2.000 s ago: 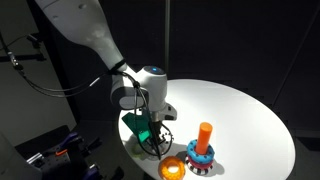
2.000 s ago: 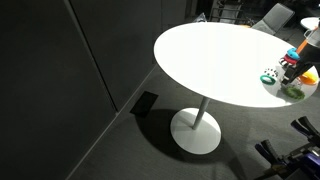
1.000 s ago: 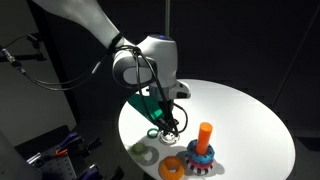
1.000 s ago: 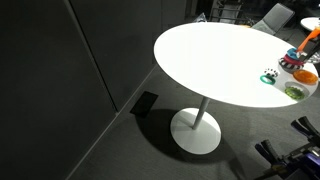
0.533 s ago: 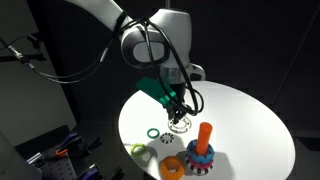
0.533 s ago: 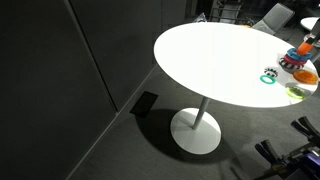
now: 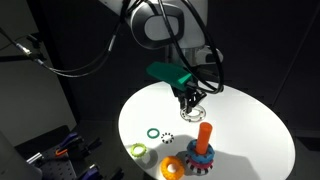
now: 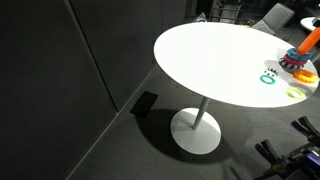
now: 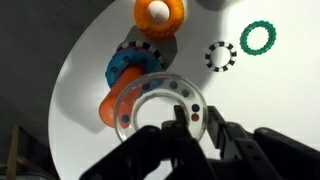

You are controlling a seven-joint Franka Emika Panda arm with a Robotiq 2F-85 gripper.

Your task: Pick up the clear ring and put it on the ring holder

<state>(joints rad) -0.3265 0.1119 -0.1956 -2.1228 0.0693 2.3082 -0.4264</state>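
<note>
My gripper [image 7: 190,99] is shut on the clear ring [image 7: 192,113], a see-through ring with small coloured dots in its band, and holds it in the air above the white table. The ring holder [image 7: 204,138], an orange peg on a blue and red base, stands just below and beside it. In the wrist view the fingers [image 9: 195,120] pinch the clear ring's [image 9: 160,84] near rim, and the ring holder [image 9: 124,68] shows behind and partly through the ring. The ring holder also shows in an exterior view [image 8: 306,50] at the frame's edge; the gripper is out of that view.
On the round white table [image 7: 250,110] lie a loose thick orange ring [image 7: 172,170], a green ring [image 7: 152,133], a black-and-white dotted ring [image 7: 167,140] and a yellow-green ring [image 7: 137,151]. The table edge runs close behind the holder.
My gripper has risen from the table's near edge with the clear ring and moved over towards the ring holder. The other rings have stayed in place.
</note>
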